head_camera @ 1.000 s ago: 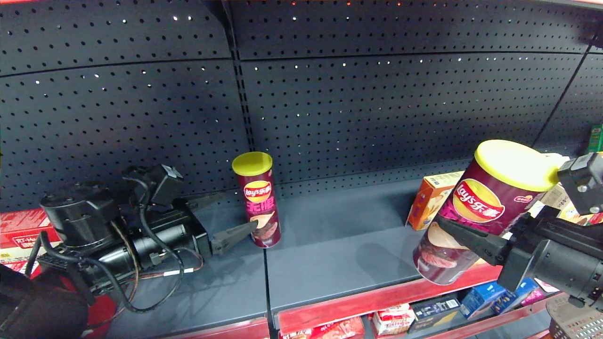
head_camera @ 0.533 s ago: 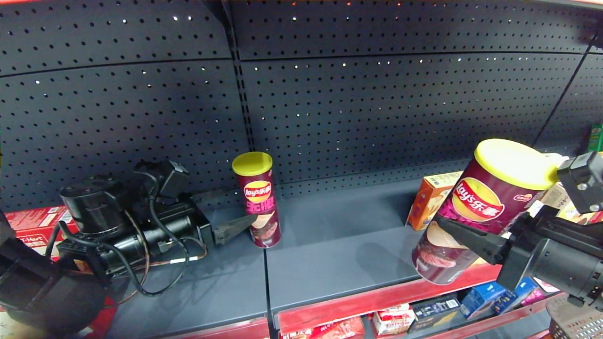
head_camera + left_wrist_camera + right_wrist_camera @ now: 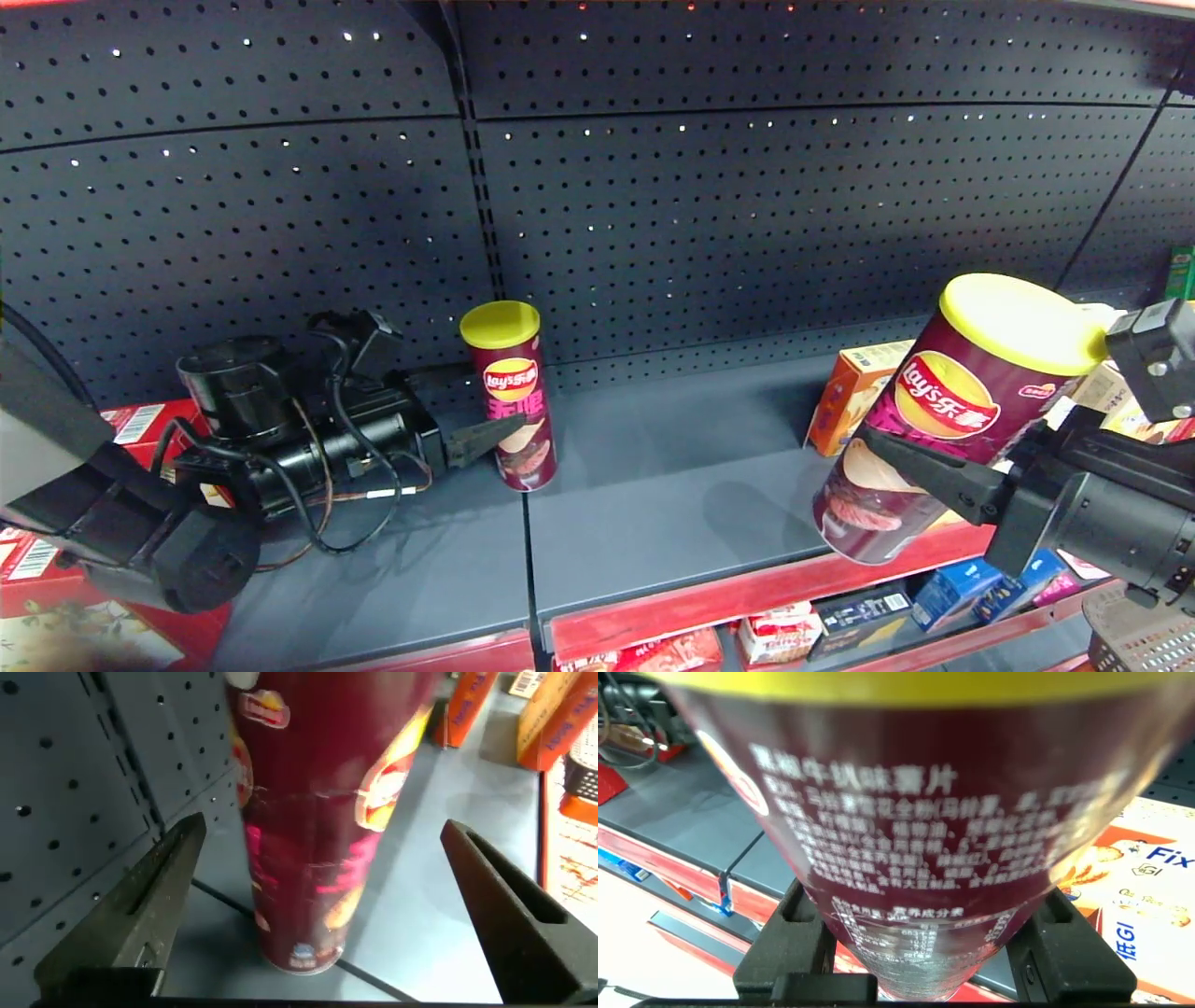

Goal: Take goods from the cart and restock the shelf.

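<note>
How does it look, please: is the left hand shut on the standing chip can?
No, the left hand is open, with clear gaps on both sides of the chip can.

You're seeing the standing can [image 3: 318,840] blurring and running off the left wrist picture's edge at its top, the held can [image 3: 980,373] hiding the far finger of the right gripper [image 3: 943,439] and part of the orange box [image 3: 845,397], and the left arm [image 3: 140,532] covering part of the red box [image 3: 140,425].

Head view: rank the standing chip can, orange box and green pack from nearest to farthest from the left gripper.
1. Standing chip can, inside the open left gripper.
2. Orange box, farther right along the shelf.
3. Green pack, far right edge.
</note>
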Robot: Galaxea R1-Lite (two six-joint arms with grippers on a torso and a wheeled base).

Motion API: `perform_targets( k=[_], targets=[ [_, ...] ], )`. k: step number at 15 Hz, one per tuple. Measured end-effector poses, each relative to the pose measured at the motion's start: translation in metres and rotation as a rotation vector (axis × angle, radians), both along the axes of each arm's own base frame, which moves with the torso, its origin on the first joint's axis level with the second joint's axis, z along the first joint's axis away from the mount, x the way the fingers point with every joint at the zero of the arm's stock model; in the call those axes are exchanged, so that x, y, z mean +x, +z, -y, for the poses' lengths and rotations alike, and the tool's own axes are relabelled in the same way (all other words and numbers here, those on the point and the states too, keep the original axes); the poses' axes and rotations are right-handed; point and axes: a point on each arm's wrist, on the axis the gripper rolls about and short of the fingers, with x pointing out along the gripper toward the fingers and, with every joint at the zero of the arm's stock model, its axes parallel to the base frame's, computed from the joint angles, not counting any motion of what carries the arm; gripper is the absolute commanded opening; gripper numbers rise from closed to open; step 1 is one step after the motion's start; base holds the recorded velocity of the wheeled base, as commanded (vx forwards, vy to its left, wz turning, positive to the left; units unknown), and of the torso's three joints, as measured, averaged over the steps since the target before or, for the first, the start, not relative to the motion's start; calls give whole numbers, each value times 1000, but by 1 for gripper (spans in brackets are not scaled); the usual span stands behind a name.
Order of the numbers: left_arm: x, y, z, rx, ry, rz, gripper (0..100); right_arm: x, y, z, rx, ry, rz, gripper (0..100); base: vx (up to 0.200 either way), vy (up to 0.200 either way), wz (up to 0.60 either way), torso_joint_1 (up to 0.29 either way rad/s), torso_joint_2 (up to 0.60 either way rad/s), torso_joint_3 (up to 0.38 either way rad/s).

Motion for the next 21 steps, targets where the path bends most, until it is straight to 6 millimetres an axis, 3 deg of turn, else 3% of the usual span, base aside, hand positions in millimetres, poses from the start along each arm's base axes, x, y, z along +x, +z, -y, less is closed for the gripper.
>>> perform_targets(
  k=[14,15,21],
  targets=[
    [21,-10,8,-6,-60,-3,100,2,-3,-1,-7,1,-13,0,0,0,0,0,0,0],
    [21,-9,8,-6,-61,-1,0,2,-4,-1,-7,0,-14,0,0,0,0,0,0,0],
    [18,-9,14,-8,-67,-11,0,1,-4,-1,-8,1,-17,0,0,0,0,0,0,0]
  ],
)
